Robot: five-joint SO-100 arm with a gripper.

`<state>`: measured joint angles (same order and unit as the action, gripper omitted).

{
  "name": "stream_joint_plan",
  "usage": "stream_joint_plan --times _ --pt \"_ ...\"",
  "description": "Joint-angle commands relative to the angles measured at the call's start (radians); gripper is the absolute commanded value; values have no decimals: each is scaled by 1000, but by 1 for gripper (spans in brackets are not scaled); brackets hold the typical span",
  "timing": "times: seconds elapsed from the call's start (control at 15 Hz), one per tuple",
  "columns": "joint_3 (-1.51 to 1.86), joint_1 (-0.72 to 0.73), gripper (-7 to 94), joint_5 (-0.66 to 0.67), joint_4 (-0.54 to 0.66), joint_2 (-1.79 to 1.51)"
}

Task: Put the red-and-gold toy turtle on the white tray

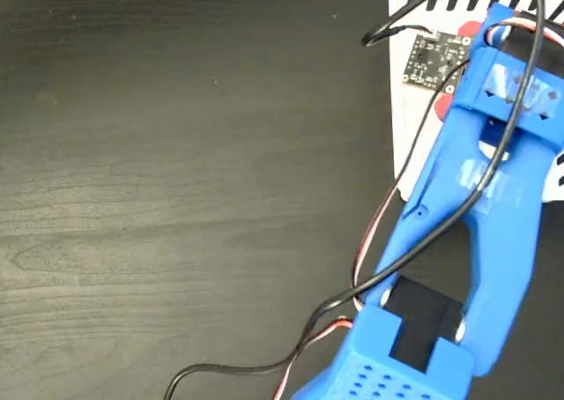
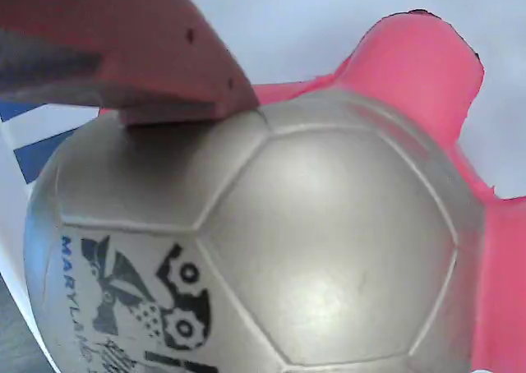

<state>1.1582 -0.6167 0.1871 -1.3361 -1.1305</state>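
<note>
Dark wood table point(image 1: 176, 197); white tray point(image 1: 398, 109) far right. Turtle point(image 2: 329, 241): dull-gold panelled shell, coral-red limbs, black print cut off. Gripper point(image 2: 148, 69) touching shell; opening indeterminable.

Wrist view: the toy turtle's shell point(image 2: 329, 250) fills my sight. Lower left on it I read a dark printed mark: letters curving along the edge, "MARYLAN", cut off by the frame's bottom. Beside the letters sits a black figure with two round gear-like shapes, part of a logo, no more words legible. Fixed view: the small circuit board point(image 1: 432, 59) on my wrist carries tiny white markings, too small to read.
</note>
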Motion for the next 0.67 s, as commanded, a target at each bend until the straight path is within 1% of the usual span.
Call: stream_joint_plan --times 0.0,0.13,0.47,0.53,0.6 --pt "-9 -12 45 15 -6 -44" --pt "-9 -14 53 18 -17 -44" --pt "-8 -14 53 23 -25 -44" --pt "-8 -14 48 23 -25 -48" --pt "-9 -12 34 6 -6 -64"
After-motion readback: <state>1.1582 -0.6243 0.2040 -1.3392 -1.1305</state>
